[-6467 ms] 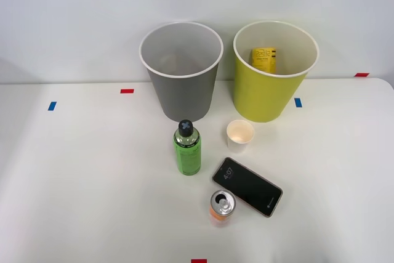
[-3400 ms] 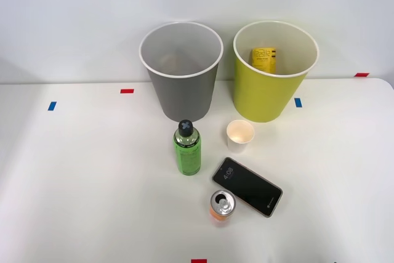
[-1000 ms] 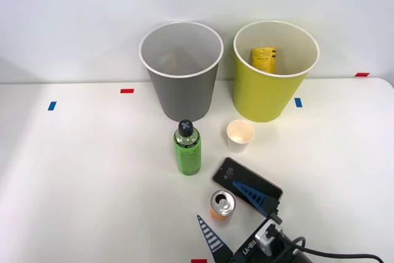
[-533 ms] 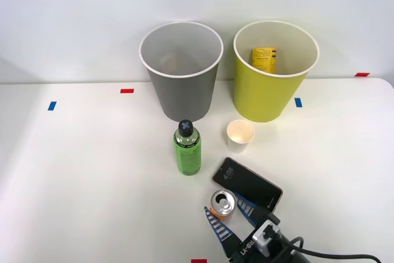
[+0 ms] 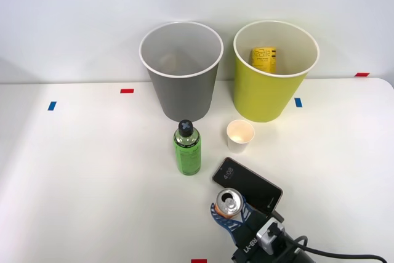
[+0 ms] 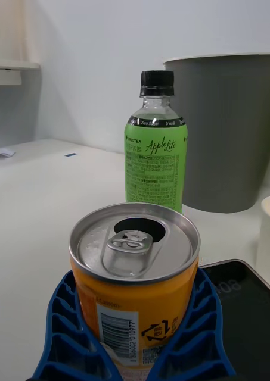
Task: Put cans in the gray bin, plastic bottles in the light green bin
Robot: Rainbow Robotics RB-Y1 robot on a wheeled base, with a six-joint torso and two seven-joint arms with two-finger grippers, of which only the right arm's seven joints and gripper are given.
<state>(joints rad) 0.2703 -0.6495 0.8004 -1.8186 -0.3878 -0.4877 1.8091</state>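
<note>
Gripping the orange can (image 5: 228, 204) between its blue ribbed fingers (image 6: 63, 333), the right gripper (image 5: 233, 220) sits at the near edge of the white table (image 5: 86, 177), the can upright beside a black phone (image 5: 249, 184). Farther off stands the green bottle (image 5: 187, 148), a paper cup (image 5: 239, 135) to its right. Beyond them are the gray bin (image 5: 182, 78) and, right of it, the light green bin (image 5: 271, 78).

So the right gripper (image 5: 229, 218), nowhere around a few seconds back, is now clamped on the orange can (image 5: 226, 206) (fingers (image 6: 63, 333) hugging both sides), which sits slightly shifted on the tabletop (image 5: 92, 177).
</note>
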